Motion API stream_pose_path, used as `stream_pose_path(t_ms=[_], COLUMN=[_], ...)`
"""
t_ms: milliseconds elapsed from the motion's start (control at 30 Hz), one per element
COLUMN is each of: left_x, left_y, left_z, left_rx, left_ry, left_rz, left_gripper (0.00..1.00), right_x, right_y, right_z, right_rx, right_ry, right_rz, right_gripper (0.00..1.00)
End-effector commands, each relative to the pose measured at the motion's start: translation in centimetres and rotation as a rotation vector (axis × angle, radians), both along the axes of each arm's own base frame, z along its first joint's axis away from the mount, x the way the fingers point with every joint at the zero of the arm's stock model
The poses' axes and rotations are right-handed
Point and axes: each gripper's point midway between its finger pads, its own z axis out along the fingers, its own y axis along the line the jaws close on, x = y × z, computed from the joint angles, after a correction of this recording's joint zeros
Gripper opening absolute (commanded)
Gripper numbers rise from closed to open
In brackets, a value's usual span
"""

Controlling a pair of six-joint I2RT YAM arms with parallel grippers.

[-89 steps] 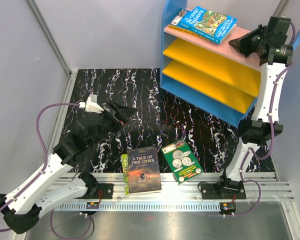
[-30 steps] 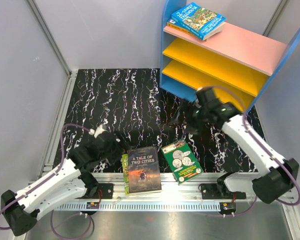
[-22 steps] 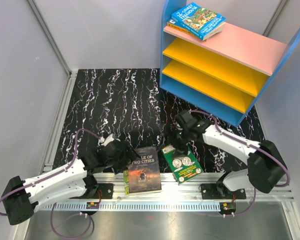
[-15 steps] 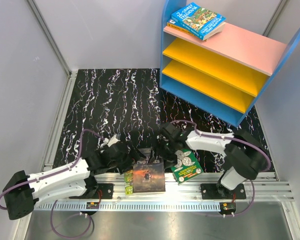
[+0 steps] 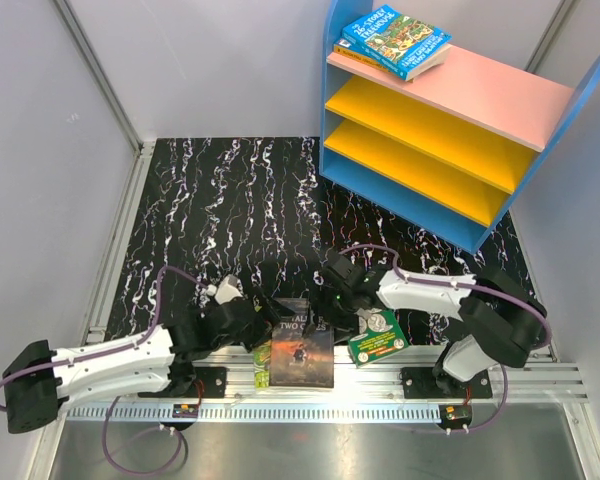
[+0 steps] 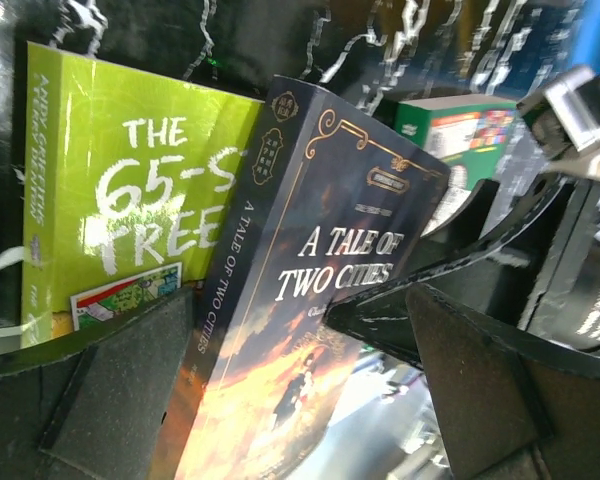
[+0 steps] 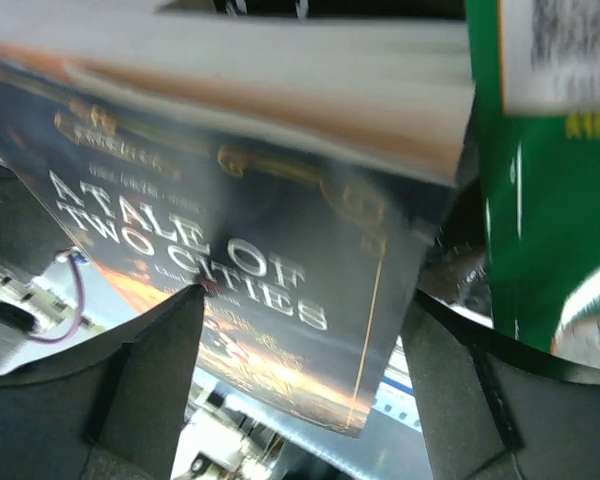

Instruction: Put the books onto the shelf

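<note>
**Between two sets of fingers, one dark paperback**

At the near edge of the bench (image 5: 230, 200), the left fingers (image 6: 120, 390) stand wide. The dark book (image 6: 320, 300), "A Tale of Two Cities", sits tilted between them, leaning on the lime-green book (image 6: 120, 210) at their left. Opposite, the right fingers (image 7: 140, 380) are spread wide about the same cover; whether they touch it I cannot tell. Just right of them lies the green coin book (image 5: 378, 338). Far beyond both, the blue book (image 5: 398, 38) rests on the shelf (image 5: 480, 95), on its pink top board.

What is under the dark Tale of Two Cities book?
A lime-green book, its left part showing beside the dark book; the rest is covered.
</note>
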Motion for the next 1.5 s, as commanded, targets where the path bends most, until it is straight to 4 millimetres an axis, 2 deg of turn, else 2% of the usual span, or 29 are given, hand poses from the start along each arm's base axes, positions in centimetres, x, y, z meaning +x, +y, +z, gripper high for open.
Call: stream_pose_path(t_ms=[0,33,100,200,267,367,467,600,733,900,967,1000,1033,1133,1267,1300,1333,1367,1400,1467], left_x=[-3.5,-3.4,-2.3,-1.4,-1.1,-1.2,-1.5,-1.7,-1.7,-1.2,-1.1,-0.9,-1.0,-0.8,-0.3,0.3,0.3,0.6,0.9,1.3], left_y=[1.0,1.5,1.1,1.5,1.5,1.2,0.9,0.6,0.0,-1.0,-1.1,-1.2,-0.7,-0.3,0.0,-0.4,0.0,0.0,-0.2,0.1], left_z=[-3.0,-2.7,-0.2,1.6,2.2,1.6,1.0,0.6,0.6,0.5,0.4,0.8,-0.2,-0.3,-0.4,0.7,0.0,0.3,1.3,1.7], left_rx=[0.037,0.053,0.016,-0.013,-0.057,-0.114,-0.150,-0.151,-0.167,-0.299,-0.358,-0.382,-0.363,-0.347,-0.381,-0.444,-0.459,-0.490,-0.542,-0.573], left_ry=[0.147,0.137,0.060,-0.012,-0.034,-0.027,-0.013,-0.008,-0.005,-0.020,-0.007,-0.011,-0.006,-0.016,-0.044,-0.073,-0.068,-0.078,-0.095,-0.117], left_rz=[-0.047,-0.040,-0.033,-0.006,0.011,0.023,0.017,-0.003,-0.014,0.018,0.048,0.056,0.066,0.078,0.106,0.123,0.143,0.155,0.167,0.195], left_gripper=[0.99,0.99,0.99,0.99,0.99,0.99,0.99,0.99,0.99,0.99,0.99,0.99,0.98,0.99,0.98,0.99,0.98,0.98,0.94,0.90], right_x=[-1.9,-1.6,-1.1,0.1,0.7,1.1,0.8,0.5,0.4,1.0,1.5,1.6,2.7,4.1,4.3,4.4,4.2,4.2,4.3,4.2], right_y=[0.7,1.0,0.7,1.3,2.1,3.1,4.0,3.6,3.8,4.1,4.3,4.0,3.9,2.9,2.5,2.7,2.8,2.8,2.8,2.8], right_z=[2.0,3.2,5.5,9.7,12.6,15.2,15.8,14.2,13.5,15.4,16.8,16.5,18.0,19.7,20.3,20.7,20.8,20.8,21.0,20.5], right_rx=[0.048,0.066,0.080,0.139,0.205,0.294,0.349,0.317,0.319,0.367,0.439,0.455,0.519,0.636,0.662,0.665,0.672,0.675,0.682,0.675], right_ry=[-0.041,-0.063,-0.112,-0.190,-0.240,-0.273,-0.267,-0.247,-0.240,-0.273,-0.251,-0.235,-0.242,-0.221,-0.194,-0.199,-0.191,-0.190,-0.192,-0.183], right_rz=[0.041,0.037,0.017,-0.009,-0.018,-0.026,-0.004,0.011,0.018,0.014,-0.013,-0.032,-0.085,-0.168,-0.163,-0.154,-0.147,-0.147,-0.150,-0.144], right_gripper=[0.00,0.00,0.00,0.00,0.00,0.00,0.00,0.00,0.00,0.00,0.00,0.00,0.00,0.00,0.00,0.00,0.00,0.00,0.00,0.00])
